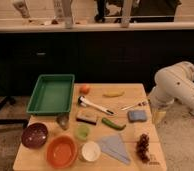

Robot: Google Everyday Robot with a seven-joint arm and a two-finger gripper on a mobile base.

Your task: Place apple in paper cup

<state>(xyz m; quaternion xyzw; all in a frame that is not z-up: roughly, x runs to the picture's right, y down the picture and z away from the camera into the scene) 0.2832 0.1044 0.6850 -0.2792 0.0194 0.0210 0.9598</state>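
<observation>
One camera view is looking down on a wooden tabletop (140, 131) crowded with small things. Near its far edge, the apple (84, 89) is sitting on the bare wood, just beside the right corner of a green tray (51, 94) and well apart from the tool. A banana (113, 93) is lying to the right of the apple, with a gap between them.

At the near edge, the paper cup (90, 151) is standing upright with its mouth facing up, just beside an orange bowl (61, 151) on its left and a folded grey-blue cloth (115, 147) on its right. A small green cup (82, 132) is standing just behind the paper cup. Further left, a dark purple bowl (34, 135) is resting near the tabletop's edge. A bunch of dark grapes (142, 146) is lying toward the near right corner, and a blue sponge (137, 115) is sitting behind it.

The white arm (176, 86) is reaching in from the right, beyond the tabletop's right edge. Its tool (158, 116) is hanging pointed downward just off that edge, near the blue sponge, with its fingers standing wide and gripping nothing. The apple and the paper cup are lying well apart from each other, on opposite edges of the tabletop.
</observation>
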